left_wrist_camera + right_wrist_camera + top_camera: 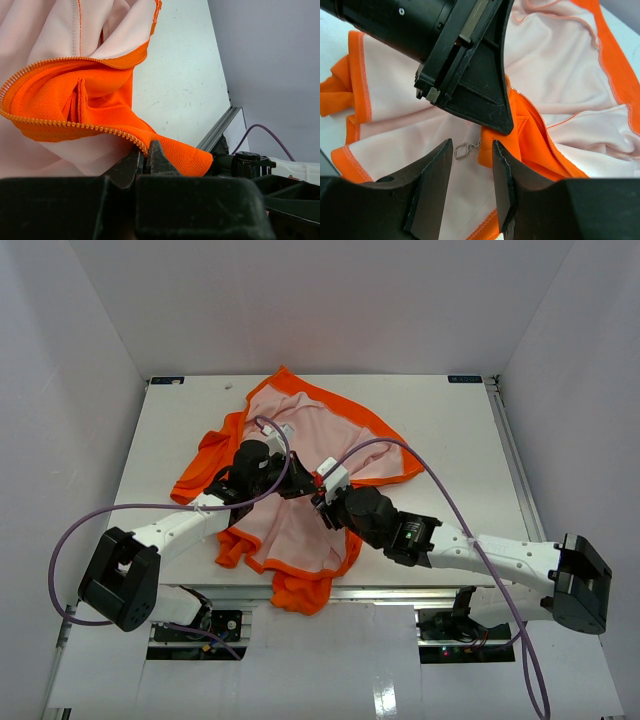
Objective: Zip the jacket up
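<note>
**A:** From above, where does the jacket (pixel 310 430) lie?

**B:** It is spread open, lining up, mid-table (pixel 450 420), and its hem spills over the near edge. White surface shows between it and the right edge, with a narrower strip on the left. The left gripper (pixel 293 485) and right gripper (pixel 322 502) meet over its middle, nearly touching.

**A:** And the left wrist view?

**B:** The left gripper (pixel 146 156) is pinched tight on the jacket's orange zipper edge. The zipper teeth (pixel 65 122) loop away to the left. Beyond the fold, bare table runs to its metal rail.

**A:** And the right wrist view?

**B:** The right gripper (pixel 471 146) stands partly apart and holds nothing. The zipper pull (pixel 462 150) lies on the lining between the fingertips and appears to touch neither. The left gripper's black body crowds in just ahead, so there is little room there.
</note>
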You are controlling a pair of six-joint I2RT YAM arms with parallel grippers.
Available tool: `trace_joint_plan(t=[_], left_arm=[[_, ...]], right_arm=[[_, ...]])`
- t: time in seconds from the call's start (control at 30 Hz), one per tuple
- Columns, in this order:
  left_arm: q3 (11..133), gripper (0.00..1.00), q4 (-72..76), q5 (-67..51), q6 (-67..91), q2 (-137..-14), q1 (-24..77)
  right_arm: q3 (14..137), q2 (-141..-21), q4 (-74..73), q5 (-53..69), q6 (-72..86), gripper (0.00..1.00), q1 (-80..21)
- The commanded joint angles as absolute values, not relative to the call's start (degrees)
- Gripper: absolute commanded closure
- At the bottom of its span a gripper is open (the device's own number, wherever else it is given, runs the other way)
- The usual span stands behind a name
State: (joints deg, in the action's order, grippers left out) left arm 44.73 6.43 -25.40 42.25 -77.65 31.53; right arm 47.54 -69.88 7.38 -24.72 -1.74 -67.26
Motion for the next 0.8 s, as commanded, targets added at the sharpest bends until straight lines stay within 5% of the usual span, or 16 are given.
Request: trace_joint_plan(t=[0.0, 0.77], left_arm=[[46.93, 1.0, 6.06, -24.87, 42.45, -76.9, 31.64], [45.72, 1.0, 5.69, -25.27, 41.84, -74.99, 31.64]], right_arm=[[51.28, -73.22, 6.48, -25.1, -2.11, 0.56, -67.59], [51.86, -77.13, 5.76, -32.65, -3.69, 0.55, -67.68]])
